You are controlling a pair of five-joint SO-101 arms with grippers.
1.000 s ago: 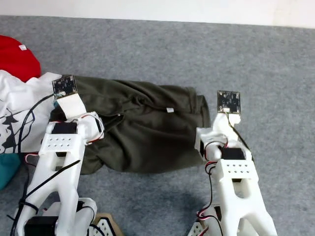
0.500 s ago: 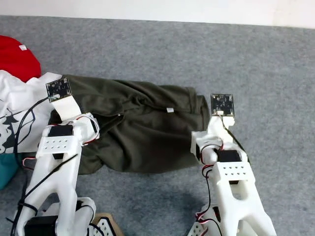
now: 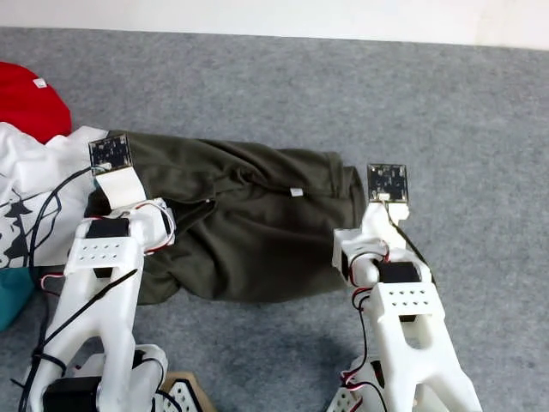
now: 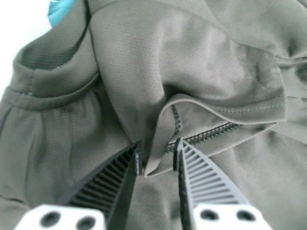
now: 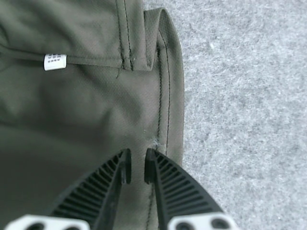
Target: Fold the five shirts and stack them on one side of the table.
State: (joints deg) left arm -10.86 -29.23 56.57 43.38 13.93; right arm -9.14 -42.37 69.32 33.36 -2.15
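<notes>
High view: an olive shirt (image 3: 249,223) lies crumpled across the middle of the grey tabletop (image 3: 343,86), long side running left to right, with a small white label (image 3: 296,192) showing on it. The left arm (image 3: 103,257) stands over the shirt's left end and the right arm (image 3: 399,300) over its right end, each coming up from the near edge.

At the tabletop's left edge is a heap of other shirts. A red shirt (image 3: 30,103) lies farthest back, a white shirt (image 3: 26,180) with a dark print is in front of it, touching the olive one, and a teal shirt (image 3: 13,296) pokes in nearest the near edge.

From the left wrist view, the left gripper (image 4: 158,160) is open over the olive shirt. A raised fold of cloth with a stitched hem stands between its two ribbed jaws, which have not yet closed on it. The fabric around it is bunched into ridges, and a scrap of teal shows beyond.

From the right wrist view, the right gripper (image 5: 135,167) is down on the shirt just inside its right edge, beside the stitched side seam. Its jaws are a narrow gap apart and the cloth under them lies flat, so it is released, holding nothing. Bare grey tabletop runs alongside that edge.
</notes>
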